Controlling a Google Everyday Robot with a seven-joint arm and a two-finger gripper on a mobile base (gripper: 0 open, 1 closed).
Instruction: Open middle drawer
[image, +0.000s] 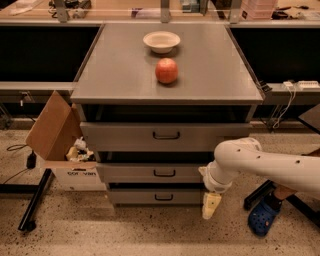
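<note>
The middle drawer (130, 173) is the second grey front in the three-drawer cabinet, with a small dark bar handle (164, 173) at its centre. It sits nearly flush with the drawers above and below. My gripper (211, 205) points down on the white arm (260, 165), low in front of the cabinet's right side. It is to the right of and below the middle drawer's handle, level with the right end of the bottom drawer (135, 196). It holds nothing that I can see.
A red apple (166, 70) and a white bowl (161, 41) sit on the cabinet top (110, 75). An open cardboard box (60, 145) stands on the floor at the left beside a black bar (35, 200). A blue shoe (261, 218) is at the right.
</note>
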